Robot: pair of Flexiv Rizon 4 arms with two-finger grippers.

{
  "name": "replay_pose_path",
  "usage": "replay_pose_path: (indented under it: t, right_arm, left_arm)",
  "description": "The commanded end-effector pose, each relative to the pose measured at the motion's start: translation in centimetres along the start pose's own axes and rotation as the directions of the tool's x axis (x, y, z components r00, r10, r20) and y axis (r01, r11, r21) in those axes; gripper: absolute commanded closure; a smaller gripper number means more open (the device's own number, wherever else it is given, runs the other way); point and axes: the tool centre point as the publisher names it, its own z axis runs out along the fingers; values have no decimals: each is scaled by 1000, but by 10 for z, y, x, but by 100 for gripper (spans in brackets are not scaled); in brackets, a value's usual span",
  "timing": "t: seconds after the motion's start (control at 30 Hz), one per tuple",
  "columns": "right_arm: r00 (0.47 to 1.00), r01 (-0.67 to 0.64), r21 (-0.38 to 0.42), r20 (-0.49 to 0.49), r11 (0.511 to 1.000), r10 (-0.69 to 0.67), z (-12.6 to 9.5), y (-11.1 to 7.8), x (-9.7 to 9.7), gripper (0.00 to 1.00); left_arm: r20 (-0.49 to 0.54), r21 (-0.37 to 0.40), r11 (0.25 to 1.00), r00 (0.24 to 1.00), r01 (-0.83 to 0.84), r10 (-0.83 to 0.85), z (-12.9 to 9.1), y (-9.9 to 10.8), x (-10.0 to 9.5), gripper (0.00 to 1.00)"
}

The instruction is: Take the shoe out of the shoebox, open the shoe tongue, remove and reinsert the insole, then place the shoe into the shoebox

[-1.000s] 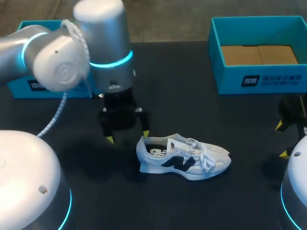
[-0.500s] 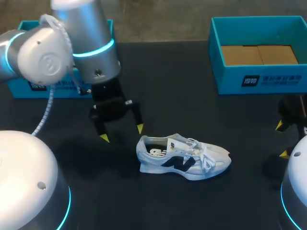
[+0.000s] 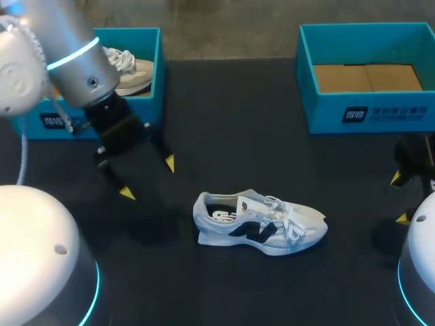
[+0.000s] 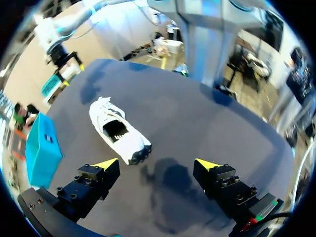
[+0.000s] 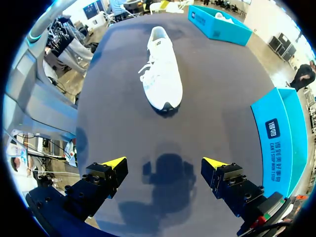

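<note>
One white sneaker with a dark side logo stands on its sole mid-surface, toe toward the right arm, outside both teal shoeboxes. The left shoebox holds a beige shoe. The right shoebox shows a cardboard liner. The left jaws hang released and empty between the left shoebox and the sneaker's heel. The right jaws, also released and empty, hang near the surface's right edge.

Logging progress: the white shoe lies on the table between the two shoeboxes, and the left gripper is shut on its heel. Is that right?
Not quite. The white shoe does lie on the table between the left shoebox and the right shoebox, but the left gripper is open and apart from the heel, holding nothing. The left wrist view shows this.
</note>
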Motion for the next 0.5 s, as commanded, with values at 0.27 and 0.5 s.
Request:
replay_pose_path:
  t: [0.27,0.5]
  right_arm:
    - [1000,1,1,3,1000,-1,0,0,2,0]
    - [1000,1,1,3,1000,-1,0,0,2,0]
  left_arm:
    - [304,144,946,897,291,-322,12,1,7,0]
    - [353,255,882,811,396,-466,22,4,5,0]
